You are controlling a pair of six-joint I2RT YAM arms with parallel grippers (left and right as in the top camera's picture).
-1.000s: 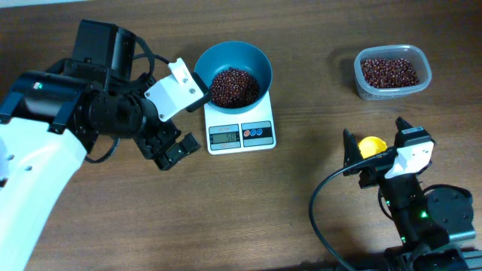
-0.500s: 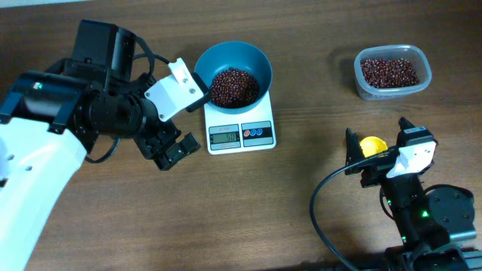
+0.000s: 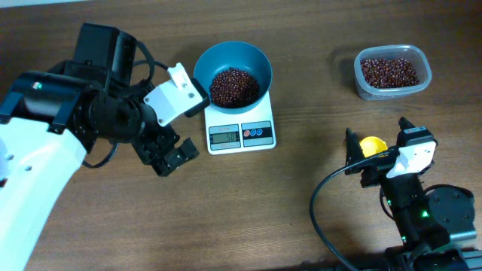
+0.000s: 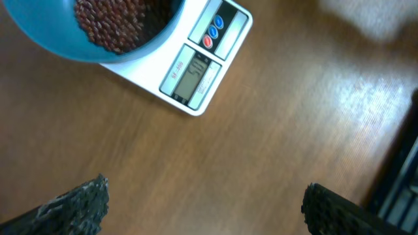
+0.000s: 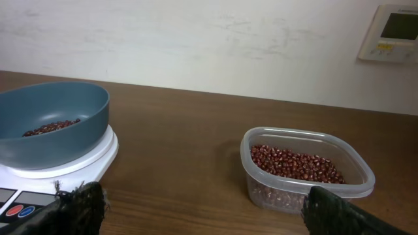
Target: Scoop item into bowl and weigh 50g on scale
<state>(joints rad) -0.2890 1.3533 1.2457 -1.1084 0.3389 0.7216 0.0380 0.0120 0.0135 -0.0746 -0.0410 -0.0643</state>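
Overhead: the left gripper (image 3: 169, 153) hangs over the table (image 3: 301, 203) just left of the scale (image 3: 241, 145), jaws spread wide, holding nothing. The bowl (image 3: 215, 54) sits on the scale with the beans (image 3: 232, 84) heaped inside. The right gripper (image 3: 374, 147), well right of the scale, is also spread wide. A yellow object (image 3: 370, 144) shows between its fingers; whether they touch it I cannot tell.

Left wrist: the fingertips (image 4: 78, 205) stand far apart over bare wood, with bowl (image 4: 39, 42) and scale (image 4: 228, 39) up left.

Right wrist: the fingers (image 5: 336, 212) stand wide with nothing seen between them. A tub (image 5: 356, 166) of beans lies ahead, and the bowl (image 5: 52, 124) is on the scale at left.
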